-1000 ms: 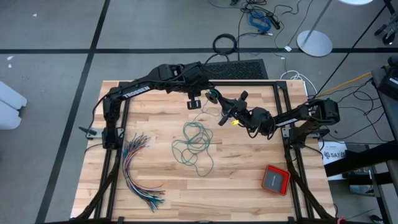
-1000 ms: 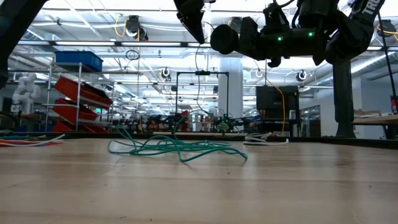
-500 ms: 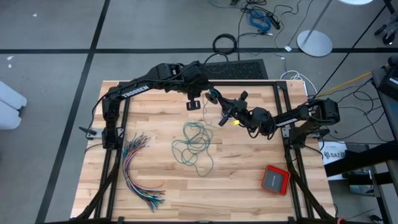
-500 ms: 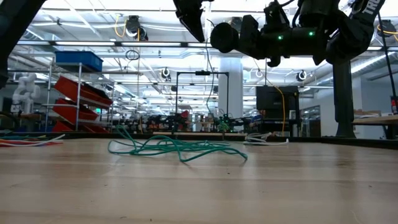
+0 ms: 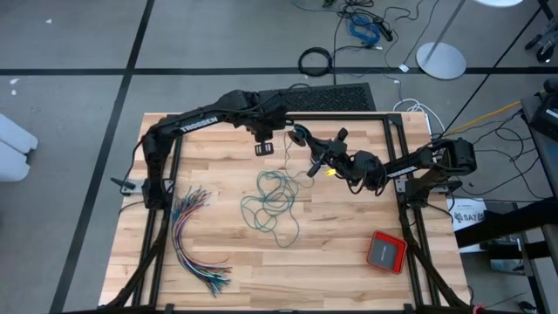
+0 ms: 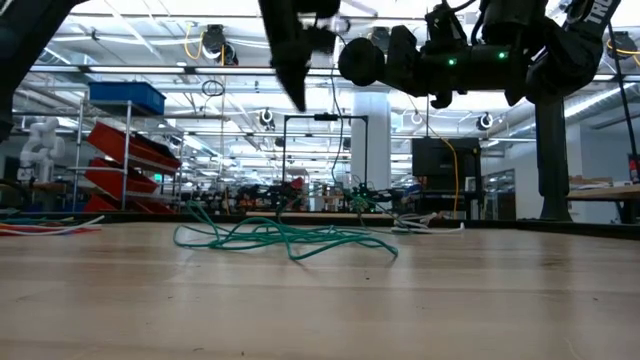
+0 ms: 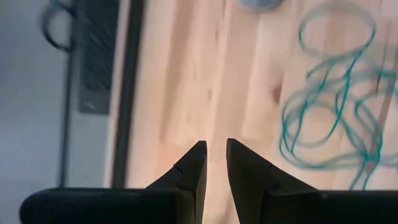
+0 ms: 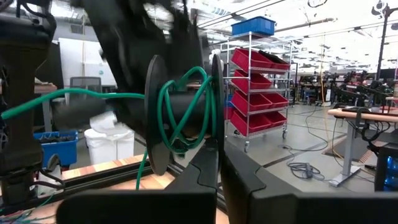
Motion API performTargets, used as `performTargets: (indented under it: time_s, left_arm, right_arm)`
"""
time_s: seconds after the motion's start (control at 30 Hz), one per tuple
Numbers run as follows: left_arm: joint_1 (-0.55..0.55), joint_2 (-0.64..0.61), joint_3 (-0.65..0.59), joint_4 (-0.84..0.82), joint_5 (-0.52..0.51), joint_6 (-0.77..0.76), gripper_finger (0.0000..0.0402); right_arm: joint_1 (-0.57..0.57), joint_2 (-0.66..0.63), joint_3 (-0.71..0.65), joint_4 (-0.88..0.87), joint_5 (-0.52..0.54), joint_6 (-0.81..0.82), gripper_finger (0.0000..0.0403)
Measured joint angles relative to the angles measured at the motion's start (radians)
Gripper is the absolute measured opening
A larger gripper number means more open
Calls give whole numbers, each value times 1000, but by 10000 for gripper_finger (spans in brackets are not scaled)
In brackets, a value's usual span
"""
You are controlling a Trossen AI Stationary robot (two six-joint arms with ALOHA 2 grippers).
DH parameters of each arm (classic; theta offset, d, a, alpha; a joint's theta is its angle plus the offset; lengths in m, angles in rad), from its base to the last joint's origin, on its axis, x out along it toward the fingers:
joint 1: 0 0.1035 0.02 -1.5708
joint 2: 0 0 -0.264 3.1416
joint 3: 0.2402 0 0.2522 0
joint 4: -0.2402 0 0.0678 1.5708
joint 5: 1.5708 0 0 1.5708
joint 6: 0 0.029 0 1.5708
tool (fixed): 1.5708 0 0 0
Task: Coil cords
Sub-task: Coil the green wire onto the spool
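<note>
Above the far middle of the tabletop (image 5: 349, 262), the right gripper (image 5: 307, 150) has its fingers shut on one black spool (image 8: 180, 118), with a few turns of the teal-green cord (image 5: 272, 202) wound round it. Most of that one cord lies loose on the wood below and to the near side of these fingers. Just beside the spool, the left gripper (image 7: 211, 163) hangs with a narrow gap between its fingers, holding nothing. One bundle of coloured wires (image 5: 193, 240) and one red box (image 5: 385, 251) lie well apart.
</note>
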Motion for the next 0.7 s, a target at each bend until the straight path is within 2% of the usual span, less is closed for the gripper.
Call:
performTargets:
  time_s: [0.2, 0.37, 0.43, 0.5, 0.6, 0.7]
  left_arm:
    - [101, 0, -219, 90, 118, -9, 69]
    - [178, -55, -449, 365, 189, -19, 68]
    - [207, -91, -531, 499, 229, -27, 68]
    - [234, -133, -621, 649, 318, -55, 68]
    - [255, -196, -794, 978, 469, -128, 67]
    - [250, -213, -970, 1309, 535, -221, 67]
  right_arm:
    - [0, 0, -16, 27, -1, 2, 0]
    - [0, 0, -29, 39, 2, 2, 0]
    - [0, 0, -32, 41, 3, 2, 0]
    - [0, 0, -32, 46, 3, -8, 0]
    - [-6, 0, -32, 50, 3, -16, 0]
    - [-11, 0, -32, 52, 1, -17, 0]
